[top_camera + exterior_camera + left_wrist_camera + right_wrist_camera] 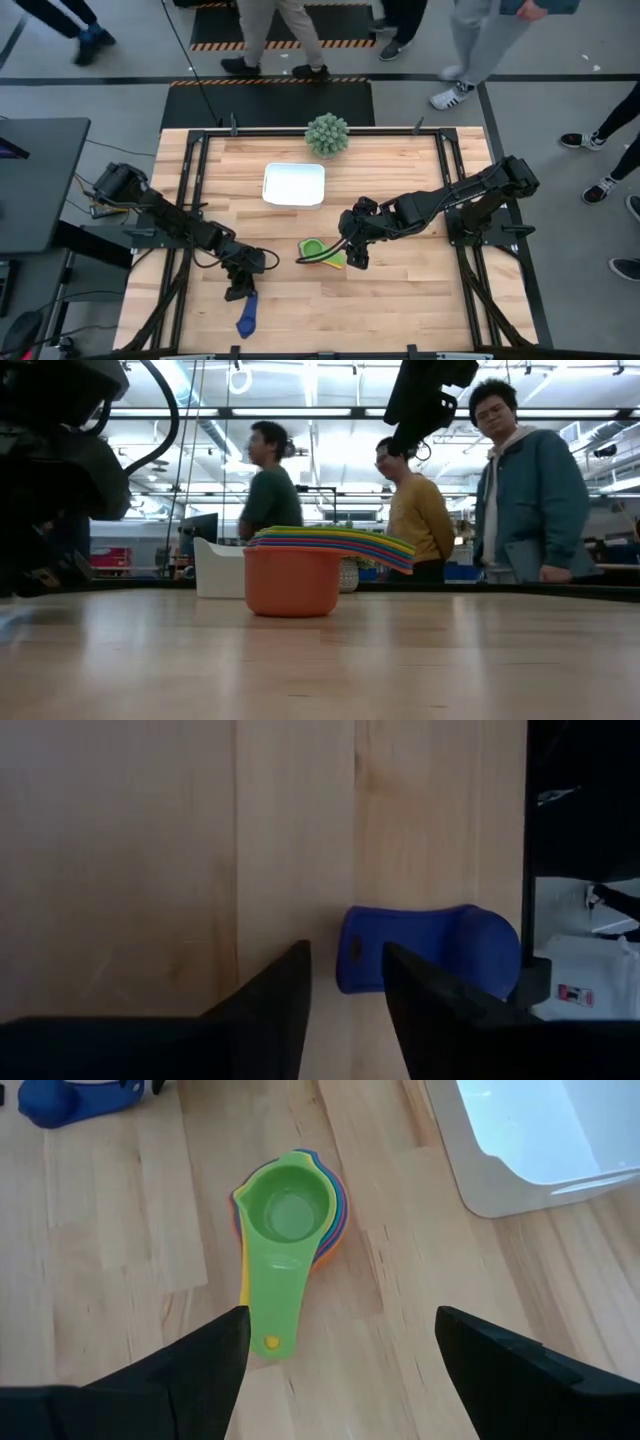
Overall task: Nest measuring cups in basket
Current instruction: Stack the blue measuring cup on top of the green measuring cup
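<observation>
A nested stack of measuring cups [290, 1210] stands on the table, with green innermost and the orange cup's base [292, 595] on the wood. Its handles fan toward my right gripper [340, 1335]. That gripper is open and hovers well above the table. A lone blue cup [430, 945] lies near the table's near edge [247, 315]. My left gripper [345, 960] is partly open and closing low over it, with a fingertip on either side of the handle's end and touching nothing that I can see. The white basket [294, 185] sits beyond the stack.
A spiky grey-green ball plant [327, 133] stands at the far edge behind the basket. Bare wood lies between the stack and the basket [540, 1140]. Several people stand beyond the table's far side [530, 490].
</observation>
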